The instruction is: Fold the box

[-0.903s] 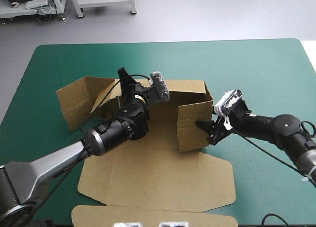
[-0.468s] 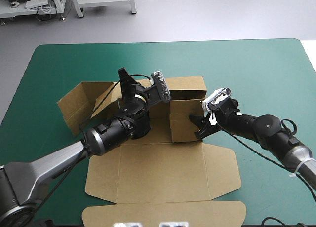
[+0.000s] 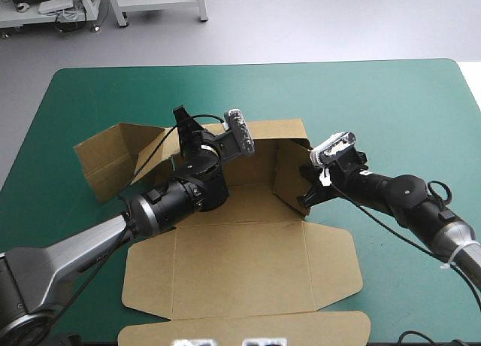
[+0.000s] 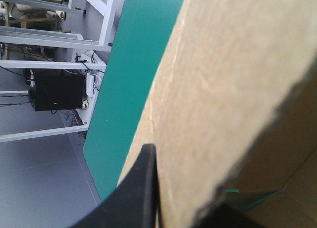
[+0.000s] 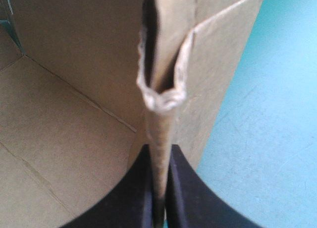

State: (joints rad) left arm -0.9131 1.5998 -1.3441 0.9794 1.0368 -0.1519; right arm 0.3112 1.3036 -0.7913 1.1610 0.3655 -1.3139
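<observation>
On teal-green cover [image 3: 391, 98] we see box [image 3: 240, 263]; L gripper [image 3: 183, 124], R gripper [image 3: 307, 182] each clamp a wall; free cover at 12 o'clock.

No legible print, label or number, even on the box [image 3: 248, 263].

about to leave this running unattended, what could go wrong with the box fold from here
1. The right gripper pinches the box's doubled right wall, whose layers gape just ahead of it; they could spring apart once released.
2. The left wall is splayed outward, so the raised rear wall lacks support on that side.
</observation>
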